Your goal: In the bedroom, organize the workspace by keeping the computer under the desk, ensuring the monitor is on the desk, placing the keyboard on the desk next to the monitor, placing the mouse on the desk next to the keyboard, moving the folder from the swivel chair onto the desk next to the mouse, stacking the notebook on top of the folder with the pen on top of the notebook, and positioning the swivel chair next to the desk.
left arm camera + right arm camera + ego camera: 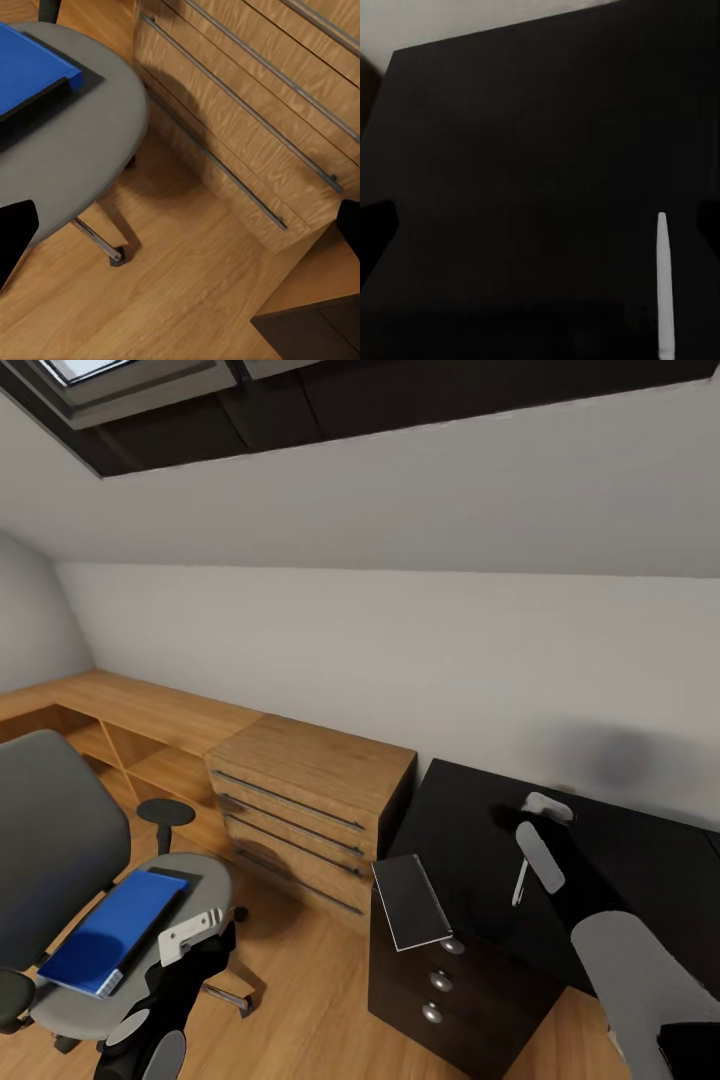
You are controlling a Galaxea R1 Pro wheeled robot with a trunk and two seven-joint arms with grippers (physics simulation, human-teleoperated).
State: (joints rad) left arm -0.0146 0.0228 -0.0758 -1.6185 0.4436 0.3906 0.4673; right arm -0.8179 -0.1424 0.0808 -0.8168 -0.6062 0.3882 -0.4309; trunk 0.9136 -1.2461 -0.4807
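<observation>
Jaws of both grippers stand apart, empty. Right gripper [515, 822] hovers right of centre over the black desk [470, 810]; pen [519, 882] lies just below it. Advice: move left toward the notebook, leave the pen on the desk.

Both arms reach forward (left [190, 938] low), fingers [15, 232] spread apart.
</observation>
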